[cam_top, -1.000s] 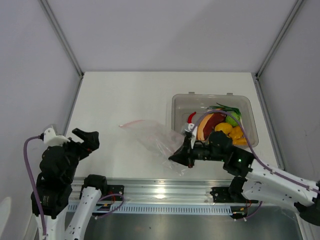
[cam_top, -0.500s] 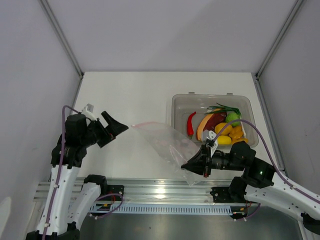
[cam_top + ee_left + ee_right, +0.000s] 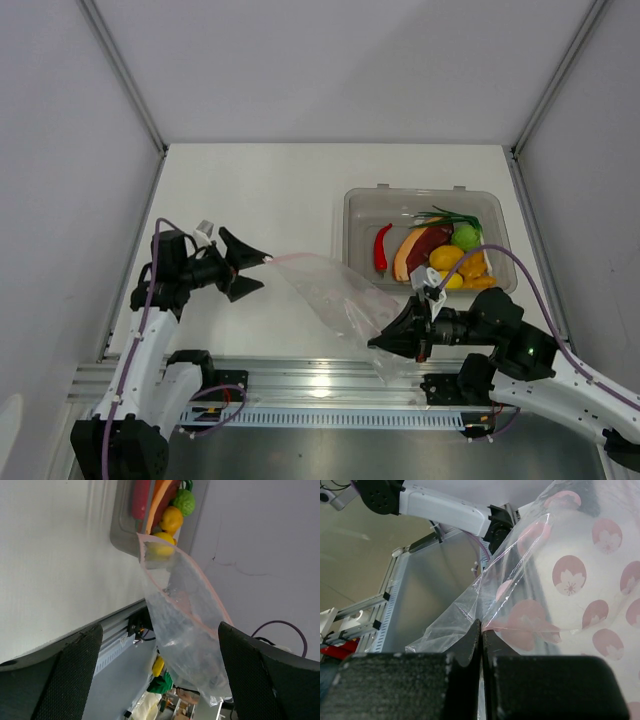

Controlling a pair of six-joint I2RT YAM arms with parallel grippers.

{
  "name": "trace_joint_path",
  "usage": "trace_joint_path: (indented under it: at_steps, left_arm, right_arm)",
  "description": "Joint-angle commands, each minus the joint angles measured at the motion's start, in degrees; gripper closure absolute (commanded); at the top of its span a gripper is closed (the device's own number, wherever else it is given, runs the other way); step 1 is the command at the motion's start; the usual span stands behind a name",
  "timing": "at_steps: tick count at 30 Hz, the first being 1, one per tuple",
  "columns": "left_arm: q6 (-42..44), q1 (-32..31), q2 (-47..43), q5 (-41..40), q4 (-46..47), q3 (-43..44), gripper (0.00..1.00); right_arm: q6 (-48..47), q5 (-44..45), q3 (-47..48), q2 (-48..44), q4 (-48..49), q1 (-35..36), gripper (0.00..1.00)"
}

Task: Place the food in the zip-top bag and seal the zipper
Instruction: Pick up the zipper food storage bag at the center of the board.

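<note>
zip-top bag, in right gripper (clamped) — aloft

A white table fills the middle, closed in by plain pale grey walls left, far and right. Metal struts run up the far corners. An aluminium rail lines the near edge, catching glare.
</note>
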Motion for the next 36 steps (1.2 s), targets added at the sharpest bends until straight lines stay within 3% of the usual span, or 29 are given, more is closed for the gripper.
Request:
trace_joint_path:
  at_steps: [1, 16, 25, 36]
  left_arm:
    - [-3.61, 0.5, 1.02, 7.23, 7.47, -0.96, 0.02]
    - [-4.75, 0.5, 4.27, 10.84, 10.11, -5.62, 0.02]
    - [-8.44, 0.5, 3.3, 6.44, 12.39, -9.4, 0.02]
    - [-5.1, 0.42, 4.18, 7.94, 12.3, -8.79, 0.03]
  right_arm:
    - [0.33, -3.8, 0.35, 1.4, 3.68, 0.31, 1.0]
    - [-0.81, -5.74, 3.77, 5.28, 7.55, 2.33, 1.0]
    - [-1.77, -3.63, 6.41, 3.26, 4.65, 4.44, 1.0]
    - [-3.18, -4.78, 8.34, 8.09, 8.95, 4.97, 1.0]
